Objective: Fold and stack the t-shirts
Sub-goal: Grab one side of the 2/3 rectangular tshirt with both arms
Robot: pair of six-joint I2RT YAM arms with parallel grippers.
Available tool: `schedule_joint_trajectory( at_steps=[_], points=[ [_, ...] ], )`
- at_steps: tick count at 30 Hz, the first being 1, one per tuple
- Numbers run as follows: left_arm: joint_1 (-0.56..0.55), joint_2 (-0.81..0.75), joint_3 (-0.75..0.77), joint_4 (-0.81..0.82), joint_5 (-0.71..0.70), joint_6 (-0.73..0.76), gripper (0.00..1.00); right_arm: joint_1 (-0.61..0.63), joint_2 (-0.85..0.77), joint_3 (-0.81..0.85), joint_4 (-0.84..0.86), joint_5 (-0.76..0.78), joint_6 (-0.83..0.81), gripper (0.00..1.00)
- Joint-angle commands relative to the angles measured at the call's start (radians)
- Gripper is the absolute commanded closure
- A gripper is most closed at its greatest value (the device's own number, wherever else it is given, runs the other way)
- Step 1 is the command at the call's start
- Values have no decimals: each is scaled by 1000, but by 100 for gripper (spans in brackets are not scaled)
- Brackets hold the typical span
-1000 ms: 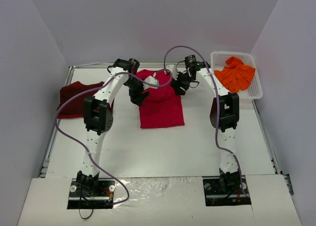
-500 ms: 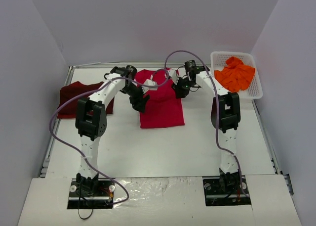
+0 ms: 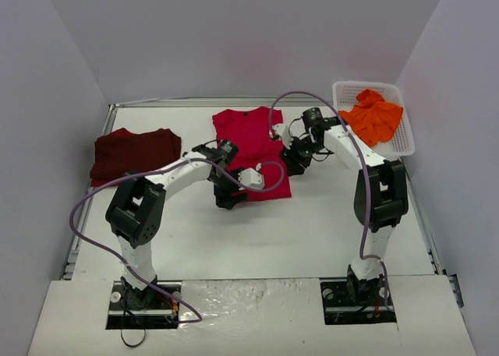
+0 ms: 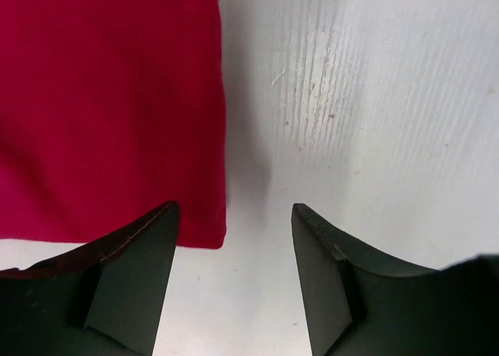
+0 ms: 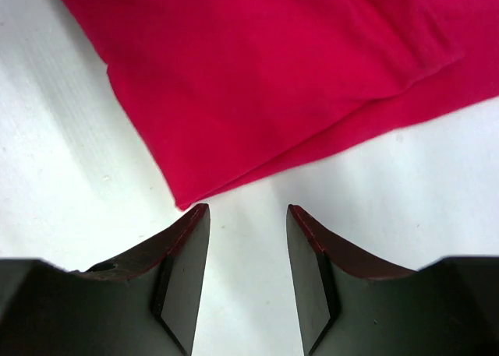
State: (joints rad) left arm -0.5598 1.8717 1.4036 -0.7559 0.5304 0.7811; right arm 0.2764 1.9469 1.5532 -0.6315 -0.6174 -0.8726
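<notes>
Left end effector has its fingers apart over the white surface, a corner of the bright red t-shirt just ahead of one fingertip. Right end effector is spread too, shirt's folded corner right in front of it.

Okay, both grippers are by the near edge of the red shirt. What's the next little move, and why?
Probably lower both and close on the hem corners. The left gripper and right gripper are open and empty, each just off a near corner of the red shirt. It lies flat, folded in to a rectangle, so a hem-to-collar fold seems next.
</notes>
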Motion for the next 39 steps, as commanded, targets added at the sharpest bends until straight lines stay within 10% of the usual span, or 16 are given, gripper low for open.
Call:
schedule_joint_trajectory(
  at_steps=[1,11,39],
  points=[
    [-18,-52,-55,130,-206,17,42,-2,-86,-51,-22,16,32,59],
    [-42,-68,-121,265,-417,-29,41,-6,-128,-82,-11,30,70,57],
    [-100,-106,-161,194,-374,-31,41,-52,-100,-93,-7,51,52,57]
  ],
)
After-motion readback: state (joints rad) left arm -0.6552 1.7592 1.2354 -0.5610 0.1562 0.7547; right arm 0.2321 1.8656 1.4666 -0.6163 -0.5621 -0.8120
